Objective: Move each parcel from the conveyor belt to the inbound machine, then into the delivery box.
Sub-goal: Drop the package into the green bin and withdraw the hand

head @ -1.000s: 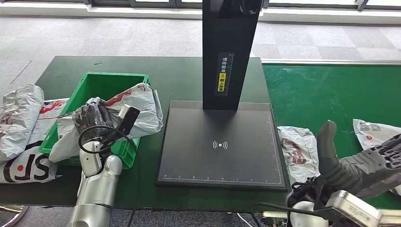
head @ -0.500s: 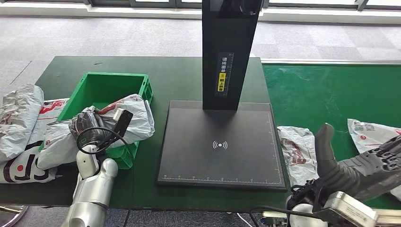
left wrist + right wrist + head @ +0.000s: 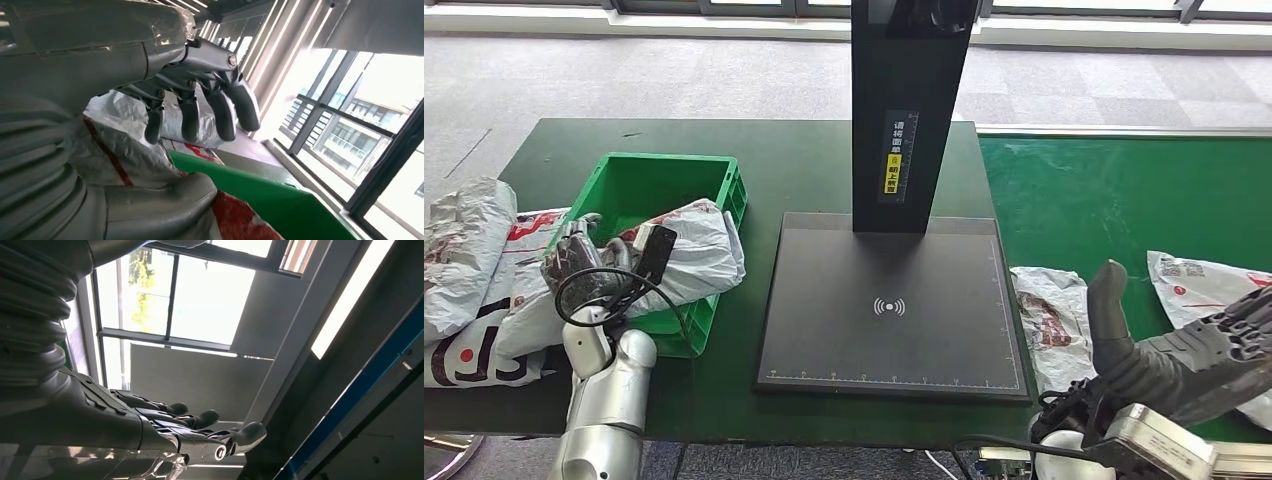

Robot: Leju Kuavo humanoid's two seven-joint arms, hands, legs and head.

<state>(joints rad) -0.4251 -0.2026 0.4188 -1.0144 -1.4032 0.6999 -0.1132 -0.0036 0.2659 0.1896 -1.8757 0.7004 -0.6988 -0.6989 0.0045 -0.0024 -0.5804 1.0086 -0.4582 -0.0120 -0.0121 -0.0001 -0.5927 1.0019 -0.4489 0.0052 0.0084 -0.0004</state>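
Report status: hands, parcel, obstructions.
Left hand releases parcel over green box rim. Right hand open, empty. Scanner platform bare.

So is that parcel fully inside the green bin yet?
No. The parcel lies draped across the green bin's front rim, hanging out, with the left hand on it.

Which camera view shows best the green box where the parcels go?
The head view: the whole green box shows there, with a grey parcel lying across its front. The left wrist view shows one close stretch of its rim. The right wrist view looks toward windows.
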